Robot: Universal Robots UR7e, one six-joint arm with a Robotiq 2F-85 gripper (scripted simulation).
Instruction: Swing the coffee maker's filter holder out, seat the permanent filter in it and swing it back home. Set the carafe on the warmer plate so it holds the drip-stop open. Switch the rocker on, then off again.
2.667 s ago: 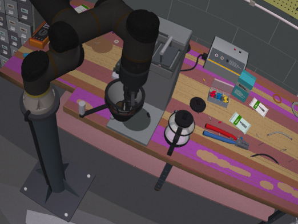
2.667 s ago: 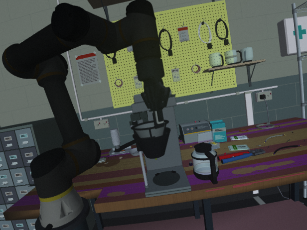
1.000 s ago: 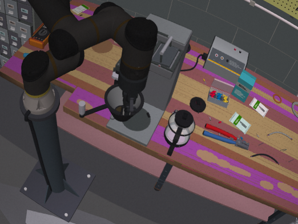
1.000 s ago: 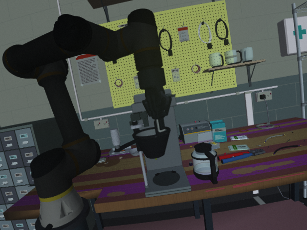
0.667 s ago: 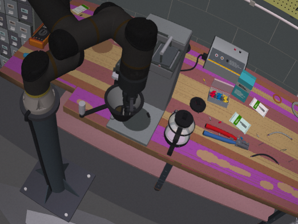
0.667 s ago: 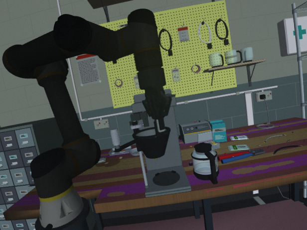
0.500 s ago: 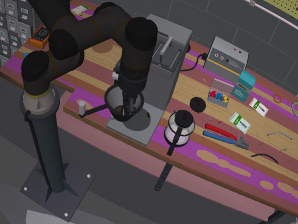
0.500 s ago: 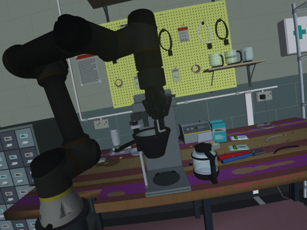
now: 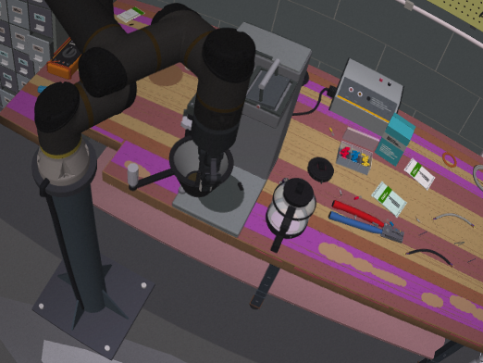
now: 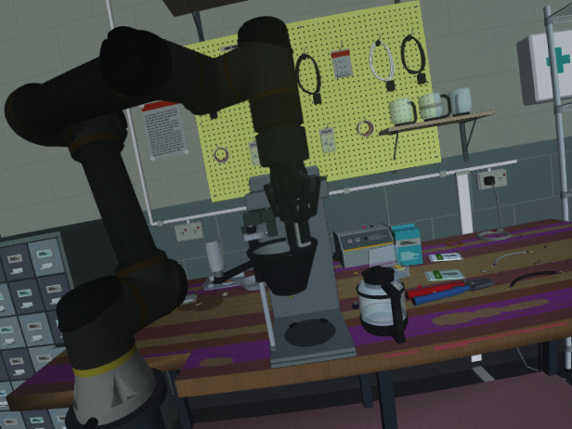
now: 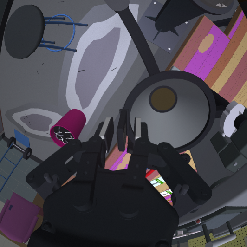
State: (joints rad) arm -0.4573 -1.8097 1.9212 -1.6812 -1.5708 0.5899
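The permanent filter (image 11: 170, 109) sits inside the swung-out filter holder (image 9: 200, 167) (image 10: 282, 267), largely hidden from the side by the holder's black wall and by my wrist. Its thin upright tab stands between the fingers of my gripper (image 11: 121, 131) (image 10: 299, 239) (image 9: 206, 178), which is open and holds nothing, right over the holder's rim. The grey coffee maker (image 9: 259, 120) (image 10: 302, 278) has its round warmer plate (image 10: 309, 333) bare. The glass carafe (image 9: 291, 208) (image 10: 381, 302) stands upright on the bench to the right of the machine, handle toward the front edge.
A small parts box (image 9: 355, 150) with coloured pieces, a black lid (image 9: 320, 169), red and blue handled pliers (image 9: 363, 217), cards and cable bits lie right of the carafe. A grey power unit (image 9: 368, 92) stands behind. The arm's pedestal (image 9: 76, 231) rises left of the bench.
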